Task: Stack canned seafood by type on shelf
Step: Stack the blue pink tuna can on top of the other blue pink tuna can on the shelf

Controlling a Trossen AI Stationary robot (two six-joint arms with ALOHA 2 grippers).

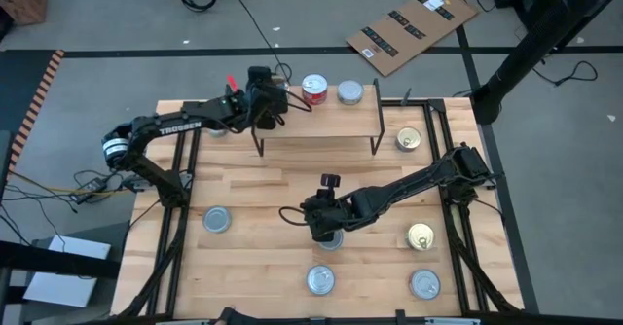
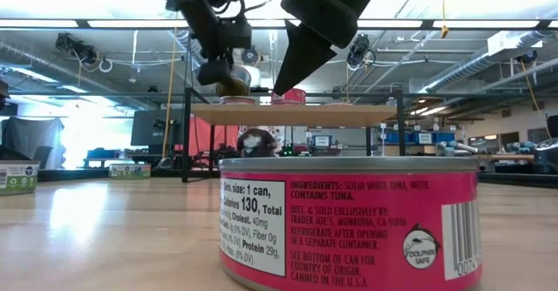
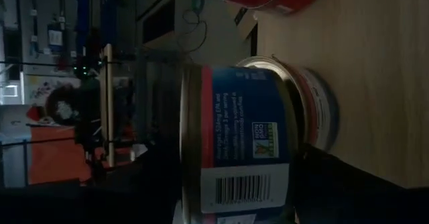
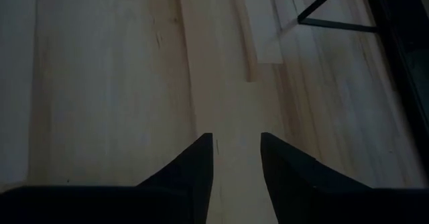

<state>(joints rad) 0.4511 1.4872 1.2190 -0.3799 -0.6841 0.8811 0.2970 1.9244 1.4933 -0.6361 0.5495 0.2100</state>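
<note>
Blue-labelled tin with barcode — pink-labelled tin, light-wood shelf.

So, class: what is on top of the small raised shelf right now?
On the shelf, the high view shows a red-labelled tin and a silver-topped tin. The left hand covers the shelf's left end, where the left wrist view shows a blue-labelled tin on another tin.

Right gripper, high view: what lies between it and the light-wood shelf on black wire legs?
Only bare wooden tabletop lies between the right gripper and the shelf; the high view shows no tin there.
</note>
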